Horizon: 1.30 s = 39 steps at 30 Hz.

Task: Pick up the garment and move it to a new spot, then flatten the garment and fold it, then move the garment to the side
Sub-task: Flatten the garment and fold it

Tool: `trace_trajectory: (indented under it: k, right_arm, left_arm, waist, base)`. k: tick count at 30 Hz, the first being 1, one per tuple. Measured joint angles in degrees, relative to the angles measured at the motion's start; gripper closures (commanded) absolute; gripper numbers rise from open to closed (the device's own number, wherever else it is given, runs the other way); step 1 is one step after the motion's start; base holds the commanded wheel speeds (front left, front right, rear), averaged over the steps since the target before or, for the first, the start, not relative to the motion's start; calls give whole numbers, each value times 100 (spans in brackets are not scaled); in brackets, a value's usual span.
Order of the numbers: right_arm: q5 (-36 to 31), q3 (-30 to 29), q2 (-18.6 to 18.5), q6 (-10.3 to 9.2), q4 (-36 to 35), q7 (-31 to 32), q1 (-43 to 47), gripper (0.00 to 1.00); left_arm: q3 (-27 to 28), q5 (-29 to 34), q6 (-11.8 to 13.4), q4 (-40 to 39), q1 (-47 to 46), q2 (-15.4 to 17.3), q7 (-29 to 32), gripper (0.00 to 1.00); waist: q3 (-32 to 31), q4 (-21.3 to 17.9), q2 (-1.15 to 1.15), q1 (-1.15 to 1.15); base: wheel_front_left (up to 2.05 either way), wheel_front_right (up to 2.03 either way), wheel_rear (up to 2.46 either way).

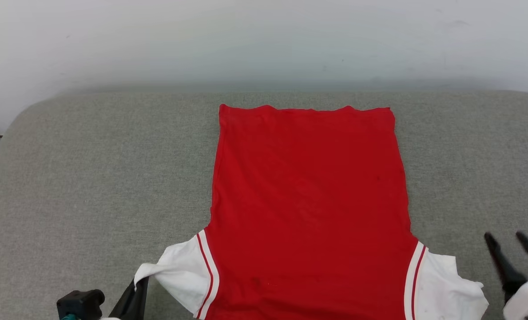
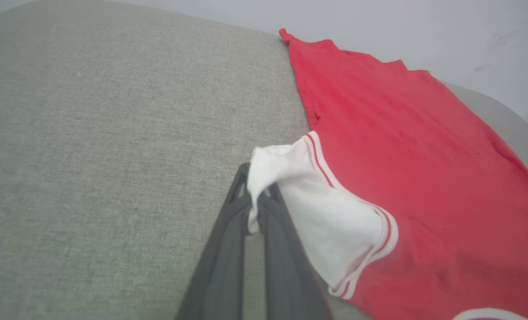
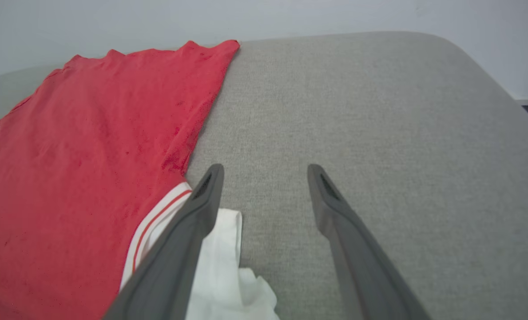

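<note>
Pinching left sleeve tip of garment [image 1: 308, 191] in left gripper [image 2: 255, 195], jaws clamped tight. Got right gripper [image 3: 266, 171] spread wide, empty, just beside other sleeve. Seeing garment flat on grey cushion [image 1: 90, 178], long axis running away, hem far, sleeves near, one per claw.

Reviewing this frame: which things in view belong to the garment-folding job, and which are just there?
Part of the job:
- garment, red with white sleeves, spread out
- left gripper, shut on one white sleeve
- right gripper, open beside the other sleeve

Just there:
- grey padded surface under the garment
- pale wall behind
</note>
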Motion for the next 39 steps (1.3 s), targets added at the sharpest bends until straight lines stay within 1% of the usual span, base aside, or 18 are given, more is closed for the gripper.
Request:
trace_trajectory:
  k: [4,7,9,13,18,20,23,26,27,28,29,30,33,39]
  right_arm:
    - [-121,-186,-267,0,-369,97,-687,0]
    - [-172,-189,-477,0,-603,352,-1298,0]
    - [-196,-108,-632,-1,-678,628,-1740,0]
    - [-174,165,-967,0,-612,1534,-2626,0]
    - [64,636,-1243,1,-42,2995,-3784,0]
    - [165,739,-1272,0,279,3542,-4248,0]
    - [147,906,-1302,0,701,4270,-4872,0]
    - [191,1018,-1276,-1,1053,4905,-5372,0]
    - [152,1057,-1274,0,1138,5035,-5530,0]
    - [152,1057,-1274,0,1138,5035,-5530,0]
    - [77,1085,-1258,-1,1311,5246,-5820,0]
    - [77,1085,-1258,-1,1311,5246,-5820,0]
    - [-135,1122,-1281,0,1556,5486,-6096,0]
    - [-510,911,-1228,-1,1970,5568,-6503,0]
  left_arm:
    - [-118,120,-2,-159,-205,-53,1,100]
    - [-193,232,-7,-288,-419,-110,1,100]
    - [-227,304,-8,-381,-594,-160,0,100]
    - [-298,460,-8,-519,-845,-241,-16,100]
    - [-350,631,-48,-620,-1174,-416,-62,100]
    - [-359,688,-59,-631,-1285,-506,-78,100]
    - [-363,759,-112,-643,-1437,-612,-103,100]
    - [-368,761,-218,-654,-1565,-768,-110,100]
    - [-375,780,-258,-655,-1609,-810,-110,100]
    - [-375,780,-258,-655,-1609,-810,-110,100]
    - [-366,831,-300,-665,-1677,-881,-118,100]
    - [-366,831,-300,-665,-1677,-881,-118,100]
    - [-372,922,-369,-669,-1789,-1013,-118,100]
    - [-291,1139,-552,-698,-1972,-1278,-119,100]
  waist:
    - [139,95,0,0]
    - [299,196,0,0]
    - [436,277,0,1]
    - [774,450,0,1]
    - [1271,686,0,2]
    - [1471,781,0,2]
    - [1760,917,0,2]
    - [2038,1050,0,2]
    - [2126,1098,0,2]
    - [2126,1098,0,2]
    - [2290,1187,0,1]
    - [2290,1187,0,1]
    - [2525,1325,0,2]
    - [2941,1591,0,2]
  base:
    - [0,0,0]
    - [0,0,0]
    - [0,0,0]
    - [0,0,0]
    - [0,0,0]
    - [0,0,0]
    - [0,0,0]
    - [0,0,0]
    - [0,0,0]
    - [0,0,0]
    - [0,0,0]
    - [0,0,0]
    - [0,0,0]
    - [0,0,0]
